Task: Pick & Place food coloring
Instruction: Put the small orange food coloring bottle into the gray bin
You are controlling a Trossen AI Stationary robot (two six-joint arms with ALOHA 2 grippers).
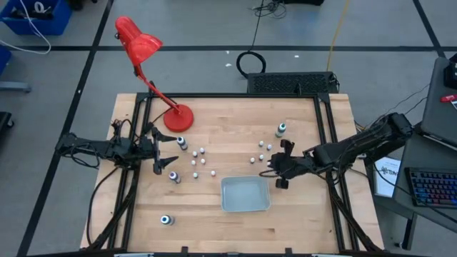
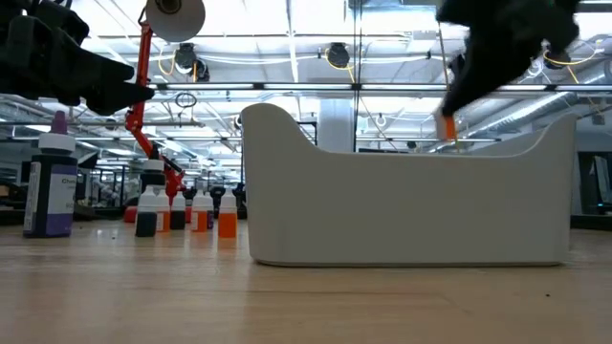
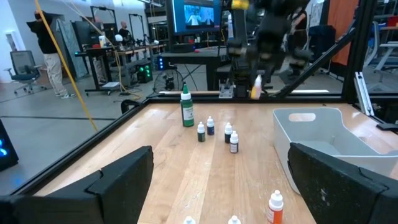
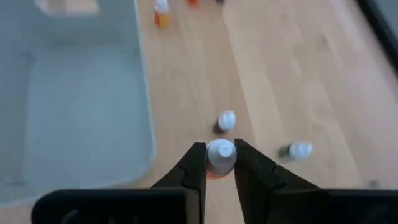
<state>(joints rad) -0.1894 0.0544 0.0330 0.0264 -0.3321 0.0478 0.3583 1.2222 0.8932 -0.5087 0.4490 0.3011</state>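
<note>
My right gripper (image 4: 220, 163) is shut on a tiny food coloring vial (image 4: 220, 155) with a white top and an orange body. It hangs above the table to the right of the pale tray (image 1: 245, 194); the low view shows the vial (image 2: 447, 127) in the air. More small vials (image 1: 200, 161) stand on their bases on the wood, and two stand just beyond my fingers (image 4: 227, 120). Larger white-capped bottles (image 1: 281, 129) stand farther out. My left gripper (image 1: 168, 160) waits open at the table's left side. My right gripper pinches the vial just below its white cap (image 4: 220, 151) between its two fingers (image 4: 196, 163). The fingers slant down toward the table from the right side. The vial stands upright in the hold, its orange body (image 4: 217, 173) below the fingers, lifted clear of the table.
A red desk lamp (image 1: 153, 78) stands at the far left of the table. The tray's tall wall (image 2: 411, 201) fills the middle of the low view. Larger bottles stand near my left gripper (image 1: 182, 143) and at the near left (image 1: 166, 220). People stand in the room beyond (image 3: 46, 43).
</note>
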